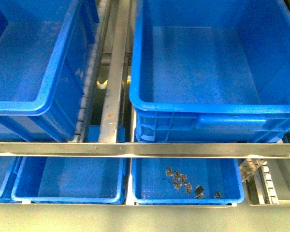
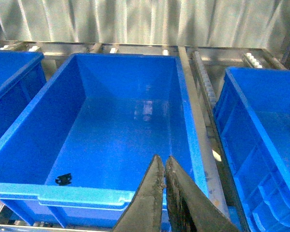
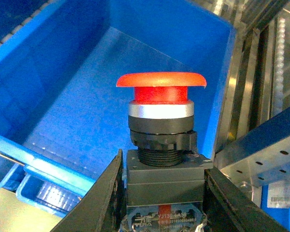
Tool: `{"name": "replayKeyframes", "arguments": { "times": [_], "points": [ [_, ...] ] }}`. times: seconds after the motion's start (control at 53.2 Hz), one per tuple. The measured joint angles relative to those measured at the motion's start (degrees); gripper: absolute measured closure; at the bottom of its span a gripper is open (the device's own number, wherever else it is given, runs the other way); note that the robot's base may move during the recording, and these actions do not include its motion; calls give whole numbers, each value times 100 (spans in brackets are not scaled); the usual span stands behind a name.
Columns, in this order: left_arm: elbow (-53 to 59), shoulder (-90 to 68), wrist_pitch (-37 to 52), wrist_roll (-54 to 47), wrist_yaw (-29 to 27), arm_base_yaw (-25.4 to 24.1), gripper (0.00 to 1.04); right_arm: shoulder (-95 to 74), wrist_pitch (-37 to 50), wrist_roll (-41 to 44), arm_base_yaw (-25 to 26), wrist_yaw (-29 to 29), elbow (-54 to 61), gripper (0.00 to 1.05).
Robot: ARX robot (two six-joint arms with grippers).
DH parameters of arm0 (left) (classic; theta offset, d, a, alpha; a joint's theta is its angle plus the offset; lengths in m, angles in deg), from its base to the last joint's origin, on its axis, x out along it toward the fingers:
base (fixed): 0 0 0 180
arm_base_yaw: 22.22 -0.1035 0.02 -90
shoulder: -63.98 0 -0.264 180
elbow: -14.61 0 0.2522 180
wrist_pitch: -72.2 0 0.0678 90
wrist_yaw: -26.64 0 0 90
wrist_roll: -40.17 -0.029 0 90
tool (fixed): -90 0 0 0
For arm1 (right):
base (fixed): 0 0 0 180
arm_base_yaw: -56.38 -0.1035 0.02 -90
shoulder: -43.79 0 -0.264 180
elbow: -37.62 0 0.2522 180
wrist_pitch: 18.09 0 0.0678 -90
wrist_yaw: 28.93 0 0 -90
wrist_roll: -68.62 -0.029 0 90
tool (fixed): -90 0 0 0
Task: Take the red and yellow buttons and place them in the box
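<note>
In the right wrist view a red button stands upright, its grey body clamped between the two dark fingers of my right gripper. Behind and below it lies a deep blue box whose inside is bare where it shows. My left gripper is shut with nothing in it and hangs over the near rim of another deep blue box. One small black part lies on that box's floor. No yellow button is in view. Neither arm shows in the front view.
The front view shows two deep blue bins on a metal rack with a steel rail in front. Under the rail are shallow blue trays; the right one holds several small dark parts. Rack posts stand close to the right gripper.
</note>
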Motion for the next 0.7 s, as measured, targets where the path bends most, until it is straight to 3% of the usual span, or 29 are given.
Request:
{"name": "replayKeyframes", "arguments": {
  "times": [0.583, 0.696],
  "points": [
    [0, 970, -968, 2, -31, 0, 102, -208, 20, -138, -348, -149, 0, 70],
    [0, 1808, -1950, 0, -31, 0, 102, -402, 133, -149, -411, -170, 0, 70]
  ]
}}
